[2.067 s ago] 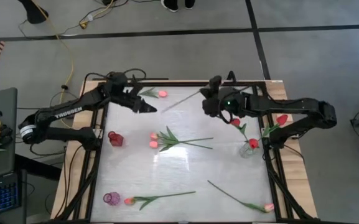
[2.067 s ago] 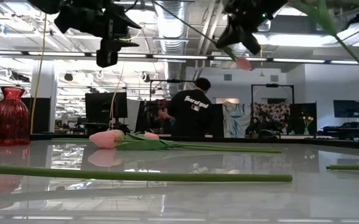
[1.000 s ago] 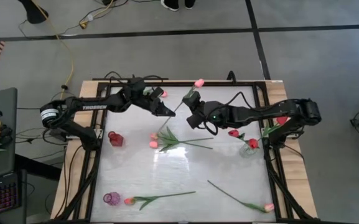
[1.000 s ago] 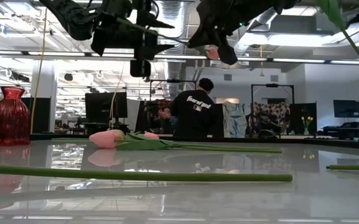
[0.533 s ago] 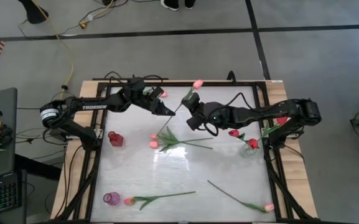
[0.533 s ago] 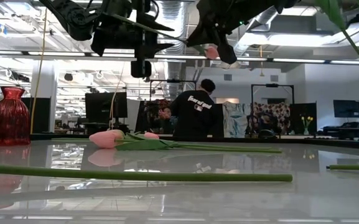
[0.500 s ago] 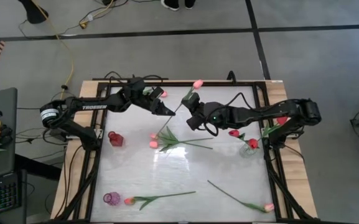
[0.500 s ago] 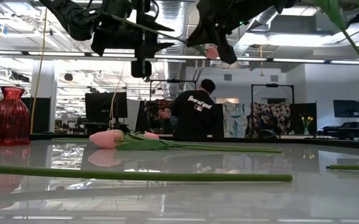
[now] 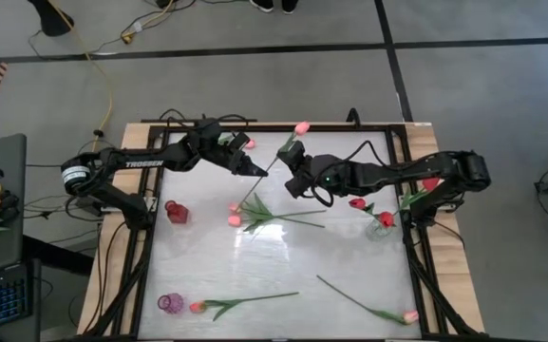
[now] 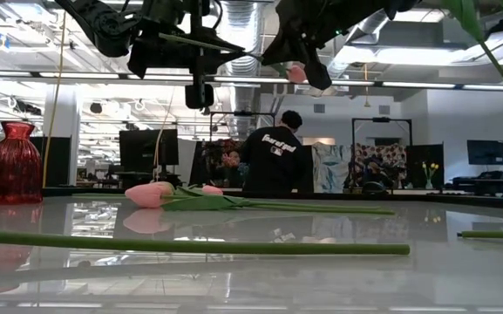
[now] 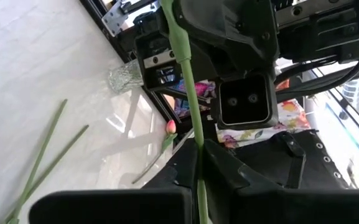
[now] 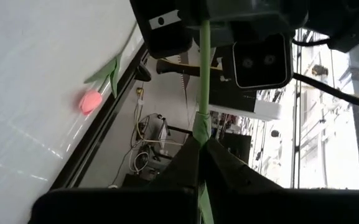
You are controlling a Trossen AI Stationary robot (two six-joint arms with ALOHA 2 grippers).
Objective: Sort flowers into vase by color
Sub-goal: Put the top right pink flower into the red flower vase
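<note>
End effectors [image 9: 257, 172] [image 9: 290, 155] — both clamp one tulip [image 9: 301, 127].

The left arm reaches from the table's left edge toward the far middle, its left gripper [image 9: 255, 170] raised well above the surface, fingers [image 11: 226, 163] closed together. The right arm stretches in from the right side, elbow bent near the right edge, and the right gripper [image 9: 290, 158] faces the left one closely, apparently pinched shut too.
</note>
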